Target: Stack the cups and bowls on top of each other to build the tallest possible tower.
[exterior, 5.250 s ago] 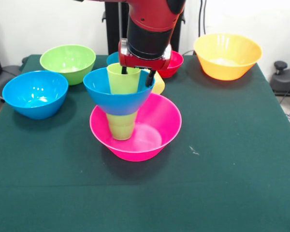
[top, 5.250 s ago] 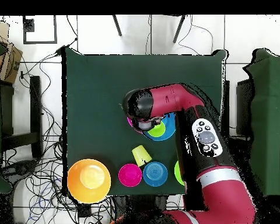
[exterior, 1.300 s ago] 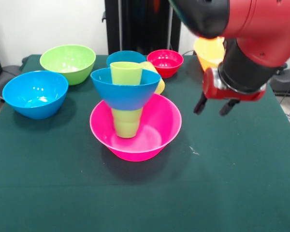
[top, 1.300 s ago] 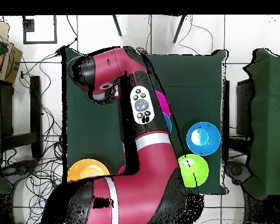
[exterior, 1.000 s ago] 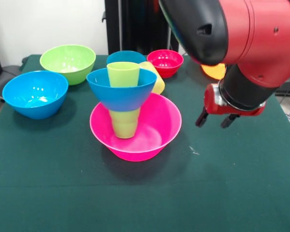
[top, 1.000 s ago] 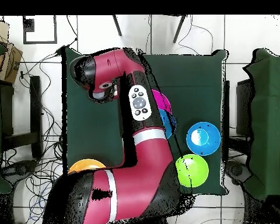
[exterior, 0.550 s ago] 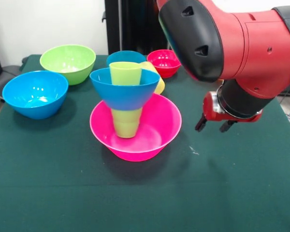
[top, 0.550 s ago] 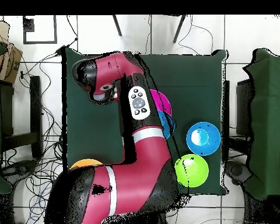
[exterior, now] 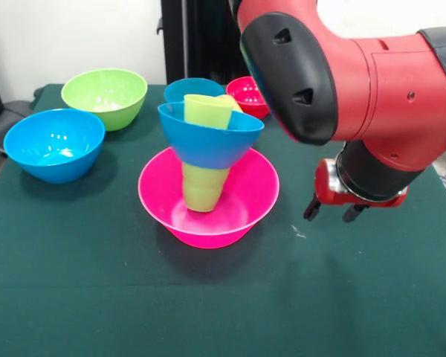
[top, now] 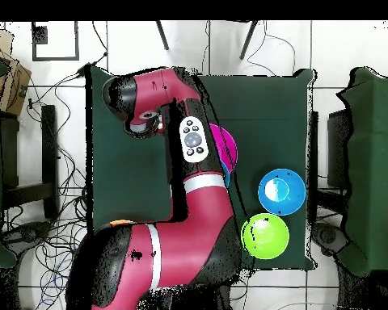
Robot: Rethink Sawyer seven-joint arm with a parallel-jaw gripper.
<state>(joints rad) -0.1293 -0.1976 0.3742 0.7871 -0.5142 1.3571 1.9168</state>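
Tilted tower [exterior: 207,160] in pink bowl [exterior: 241,216]; fingers [exterior: 311,209] apart, empty

Brightness: you had even, bright indoor light in both views.
Glare: white highlights sat on the blue bowl [exterior: 53,143] and the arm [exterior: 334,82].
Shadows: soft, short ones lay under the pink bowl [exterior: 241,197].
Blur: the tower [exterior: 207,160] looked slightly smeared, perhaps.

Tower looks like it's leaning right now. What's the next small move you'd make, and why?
I would probably bring the gripper back to steady the tower before adding anything. The blue bowl and the green cup in it tilt to one side on the lower cup in the pink bowl, while the gripper hangs open and empty off to the side.
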